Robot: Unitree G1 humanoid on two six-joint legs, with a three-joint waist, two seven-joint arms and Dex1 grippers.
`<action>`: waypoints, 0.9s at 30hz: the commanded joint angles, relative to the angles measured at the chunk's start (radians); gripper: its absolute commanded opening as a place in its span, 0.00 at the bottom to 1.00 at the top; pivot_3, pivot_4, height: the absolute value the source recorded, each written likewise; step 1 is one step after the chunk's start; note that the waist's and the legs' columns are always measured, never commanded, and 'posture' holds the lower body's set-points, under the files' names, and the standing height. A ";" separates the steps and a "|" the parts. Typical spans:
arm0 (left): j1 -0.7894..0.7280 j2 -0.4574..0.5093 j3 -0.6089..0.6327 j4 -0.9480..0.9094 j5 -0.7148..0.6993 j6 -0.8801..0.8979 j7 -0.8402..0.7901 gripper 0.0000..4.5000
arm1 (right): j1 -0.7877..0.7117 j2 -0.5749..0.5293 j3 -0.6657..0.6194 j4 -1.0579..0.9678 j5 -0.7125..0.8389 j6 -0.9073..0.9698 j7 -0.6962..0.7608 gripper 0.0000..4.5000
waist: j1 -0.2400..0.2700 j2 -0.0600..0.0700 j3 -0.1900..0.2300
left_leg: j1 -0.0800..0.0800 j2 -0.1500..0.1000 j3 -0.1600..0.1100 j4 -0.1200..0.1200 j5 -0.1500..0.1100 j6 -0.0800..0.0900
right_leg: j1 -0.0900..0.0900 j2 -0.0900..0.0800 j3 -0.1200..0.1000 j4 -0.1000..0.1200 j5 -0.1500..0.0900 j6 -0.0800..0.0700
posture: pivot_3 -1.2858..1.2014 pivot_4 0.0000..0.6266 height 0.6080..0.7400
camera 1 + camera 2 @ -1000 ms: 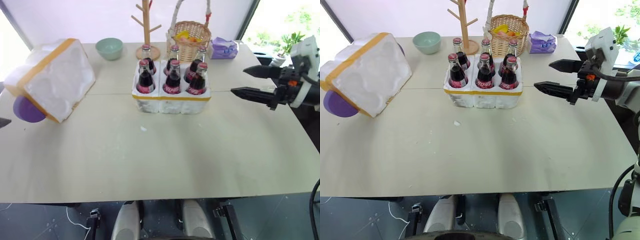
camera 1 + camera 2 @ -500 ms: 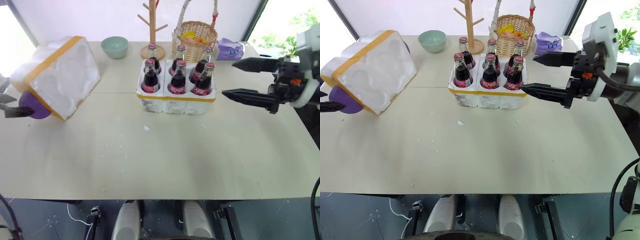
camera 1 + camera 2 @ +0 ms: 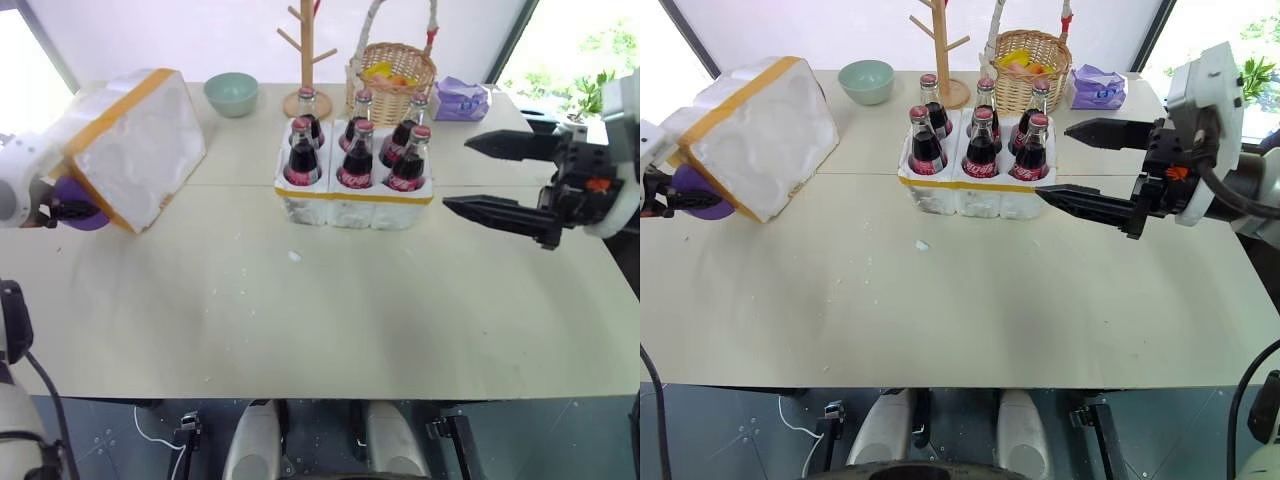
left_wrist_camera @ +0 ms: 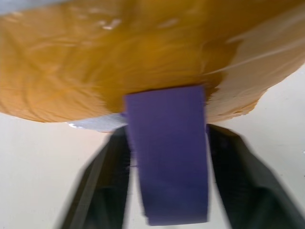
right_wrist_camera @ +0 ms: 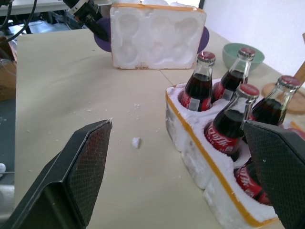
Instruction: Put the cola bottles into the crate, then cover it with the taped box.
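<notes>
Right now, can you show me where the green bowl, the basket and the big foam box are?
green bowl (image 3: 231,94), left eye view, on its side wall.
basket (image 3: 393,78), left eye view, on its woven front.
big foam box (image 3: 765,128), right eye view, on its white moulded face.

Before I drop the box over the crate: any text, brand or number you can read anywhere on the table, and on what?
White script on the red labels of the cola bottles: it reads Coca-Cola.
Taped box: no readable print on the faces that show.
Crate: no writing seen.
Purple packet by the basket: print too small to read.
</notes>
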 commanded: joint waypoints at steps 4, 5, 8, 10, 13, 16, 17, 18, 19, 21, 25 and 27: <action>-0.037 0.028 0.005 -0.014 0.026 -0.035 0.013 0.08 | 0.002 -0.024 -0.023 -0.016 -0.010 -0.047 -0.029 1.00 | 0.000 0.000 0.000 | 0.000 0.000 0.000 0.000 0.000 0.000 | 0.000 0.000 0.000 0.000 0.000 0.000 | 0.52 0.24 1.00; -0.041 0.029 0.005 -0.020 0.028 -0.053 0.017 0.08 | 0.004 -0.025 -0.019 -0.010 -0.014 -0.052 -0.029 1.00 | 0.000 0.000 0.000 | 0.000 0.000 0.000 0.000 0.000 0.000 | 0.000 0.000 0.000 0.000 0.000 0.000 | 0.52 0.24 1.00; -0.043 0.024 0.001 -0.049 0.042 -0.143 0.073 0.08 | 0.009 -0.027 -0.007 0.010 -0.021 -0.052 -0.031 1.00 | 0.000 0.000 0.000 | 0.000 0.000 0.000 0.000 0.000 0.000 | 0.000 0.000 0.000 0.000 0.000 0.000 | 0.52 0.24 1.00; -0.050 0.011 0.012 -0.069 0.039 -0.190 0.120 0.08 | 0.016 -0.034 -0.001 0.024 -0.034 -0.056 -0.025 1.00 | 0.001 -0.001 0.000 | 0.000 0.000 0.000 0.000 0.000 0.000 | 0.000 0.000 0.000 0.000 0.000 0.000 | 0.52 0.24 1.00; -0.062 -0.028 0.059 -0.142 -0.014 -0.252 0.155 0.08 | 0.020 -0.042 0.006 0.043 -0.054 -0.063 -0.034 1.00 | 0.004 -0.001 0.000 | 0.000 0.000 0.000 0.001 0.000 0.000 | 0.000 0.000 0.000 0.000 0.000 0.000 | 0.52 0.24 1.00; -0.057 -0.090 0.108 -0.290 -0.071 -0.342 0.213 0.08 | 0.024 -0.049 -0.003 0.055 -0.044 -0.046 -0.034 1.00 | 0.005 -0.002 0.000 | -0.001 0.000 -0.001 0.002 0.000 0.000 | 0.001 0.000 0.000 0.000 0.000 0.001 | 0.52 0.24 1.00; -0.053 -0.111 0.119 -0.343 -0.087 -0.361 0.224 0.08 | 0.026 -0.051 -0.012 0.057 -0.025 -0.029 -0.033 1.00 | 0.005 -0.003 0.000 | -0.001 0.000 -0.001 0.002 0.000 0.000 | 0.001 0.000 0.000 0.000 0.001 0.001 | 0.52 0.24 1.00; -0.049 -0.131 0.125 -0.395 -0.100 -0.382 0.232 0.08 | 0.029 -0.054 -0.021 0.056 -0.012 -0.020 -0.029 1.00 | 0.003 -0.003 0.001 | -0.001 0.000 -0.001 0.003 0.000 0.000 | 0.001 0.000 0.000 0.000 0.001 0.002 | 0.52 0.24 1.00; -0.047 -0.150 0.129 -0.440 -0.107 -0.388 0.240 0.08 | 0.033 -0.056 -0.027 0.051 -0.009 -0.021 -0.026 1.00 | 0.002 -0.003 0.001 | -0.002 0.000 -0.001 0.003 0.000 0.000 | 0.001 0.000 0.000 0.000 0.001 0.002 | 0.52 0.24 1.00; -0.047 -0.184 0.115 -0.525 -0.101 -0.408 0.259 0.08 | 0.040 -0.058 -0.025 0.042 -0.033 -0.042 -0.037 1.00 | 0.000 -0.003 0.000 | -0.001 -0.001 -0.001 0.003 0.000 0.000 | 0.002 0.000 0.001 0.000 0.002 0.004 | 0.52 0.24 1.00; -0.063 -0.252 0.037 -0.635 -0.006 -0.529 0.341 0.08 | 0.043 -0.042 -0.032 0.034 -0.026 -0.043 -0.079 1.00 | -0.005 -0.003 0.000 | 0.001 0.000 -0.001 0.002 0.000 0.000 | 0.001 0.001 0.001 0.001 0.003 0.004 | 0.52 0.24 1.00; -0.069 -0.257 -0.011 -0.642 0.073 -0.609 0.398 0.08 | 0.051 -0.036 -0.045 0.020 -0.010 -0.038 -0.092 1.00 | -0.004 -0.003 0.000 | 0.000 0.000 -0.001 0.002 0.000 0.000 | 0.002 0.001 0.001 0.001 0.003 0.004 | 0.52 0.24 1.00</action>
